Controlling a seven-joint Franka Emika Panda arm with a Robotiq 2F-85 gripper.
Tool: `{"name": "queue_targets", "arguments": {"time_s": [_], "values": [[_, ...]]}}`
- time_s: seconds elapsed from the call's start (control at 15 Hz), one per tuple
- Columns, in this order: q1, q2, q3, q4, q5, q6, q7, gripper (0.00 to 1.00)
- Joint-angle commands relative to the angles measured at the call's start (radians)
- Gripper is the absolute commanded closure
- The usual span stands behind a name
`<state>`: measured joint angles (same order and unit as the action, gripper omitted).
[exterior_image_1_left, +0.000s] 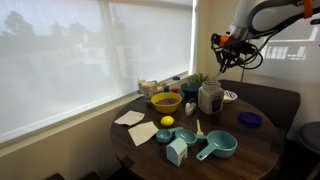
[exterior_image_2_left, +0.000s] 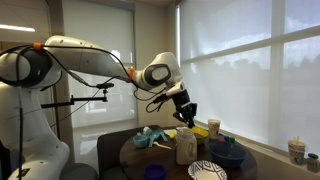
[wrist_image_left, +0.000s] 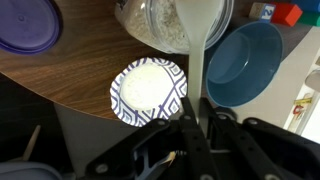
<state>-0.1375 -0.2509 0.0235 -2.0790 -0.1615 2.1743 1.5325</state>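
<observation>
End effector (exterior_image_1_left: 229, 52) high above jar (exterior_image_1_left: 209, 97), open air around; its spread: cannot tell. Patterned plate (wrist_image_left: 148, 83) just beside jar, at table (exterior_image_1_left: 256, 145) edge.

The gripper (wrist_image_left: 192, 138) is above a small blue-and-white plate (wrist_image_left: 148, 88) at the edge of the brown table (wrist_image_left: 70, 75). A blue bowl (wrist_image_left: 243, 65) and a jar (wrist_image_left: 170, 22) sit close by.

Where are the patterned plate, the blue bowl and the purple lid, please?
patterned plate (wrist_image_left: 121, 97), wrist view, its left rim
blue bowl (wrist_image_left: 255, 55), wrist view, its inner wall
purple lid (wrist_image_left: 25, 25), wrist view, its flat middle
</observation>
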Motion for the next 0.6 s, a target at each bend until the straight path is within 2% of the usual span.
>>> {"name": "queue_targets", "arguments": {"time_s": [0.0,0.53], "values": [[0.028,-0.063,-0.027,-0.024,0.111,-0.057,-0.095,0.97],[0.026,-0.233,-0.043,-0.150,0.183,-0.180,-0.343,0.97]]}}
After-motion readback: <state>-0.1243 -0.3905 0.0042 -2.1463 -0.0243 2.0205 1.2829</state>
